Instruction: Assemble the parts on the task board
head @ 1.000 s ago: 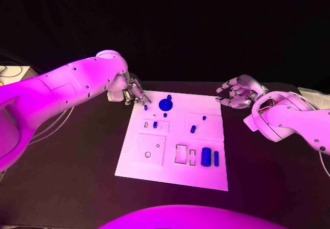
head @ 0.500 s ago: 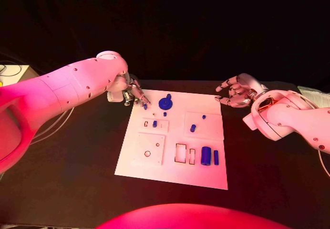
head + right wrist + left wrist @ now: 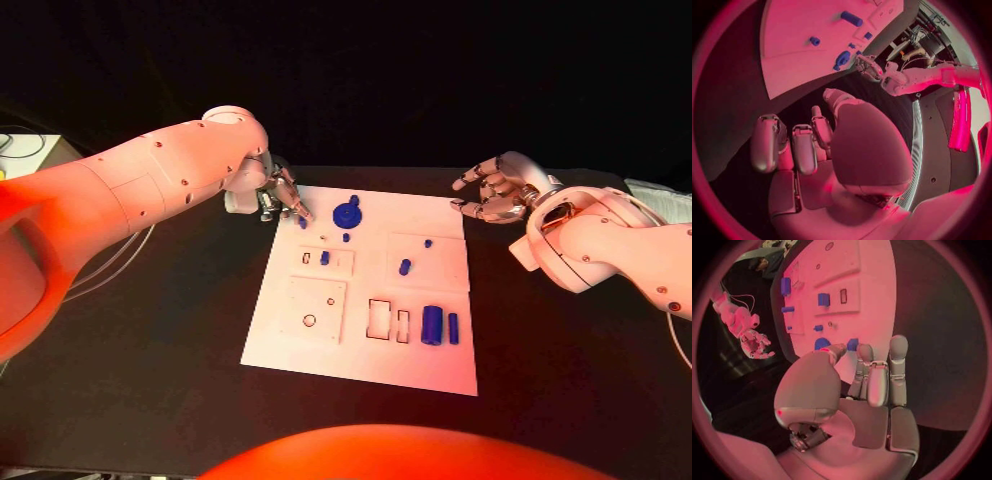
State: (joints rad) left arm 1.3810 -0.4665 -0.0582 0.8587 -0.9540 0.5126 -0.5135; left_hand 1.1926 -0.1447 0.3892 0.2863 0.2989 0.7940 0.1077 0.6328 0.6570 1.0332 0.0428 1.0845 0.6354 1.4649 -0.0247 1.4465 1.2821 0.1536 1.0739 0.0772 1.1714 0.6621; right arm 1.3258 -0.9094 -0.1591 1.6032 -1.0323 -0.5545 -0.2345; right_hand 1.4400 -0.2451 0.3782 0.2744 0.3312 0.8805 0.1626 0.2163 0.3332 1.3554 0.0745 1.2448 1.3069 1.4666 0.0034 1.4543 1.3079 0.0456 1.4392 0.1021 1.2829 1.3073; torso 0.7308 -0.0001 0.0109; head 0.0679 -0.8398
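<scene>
Small blue plastic peg (image 3: 302, 223) sits at far-left corner of flat white task board (image 3: 310, 352), w/ left hand (image 3: 274, 196) fingertips (image 3: 852, 344) right at it; can't tell if pinched yet. Looks light, rigid, prob slick: take by its sides, fingertip pinch, gentle. Right hand (image 3: 496, 190) hovers off board's far-right corner, fingers loosely apart, holding nothing.

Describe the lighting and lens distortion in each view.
Head view: red-orange light tints the task board and both arms, background black, edges straight. Left wrist view: circular fisheye bends the board's edges; the left hand looms large. Right wrist view: same fisheye bending, the right hand reddish against dark table.
</scene>
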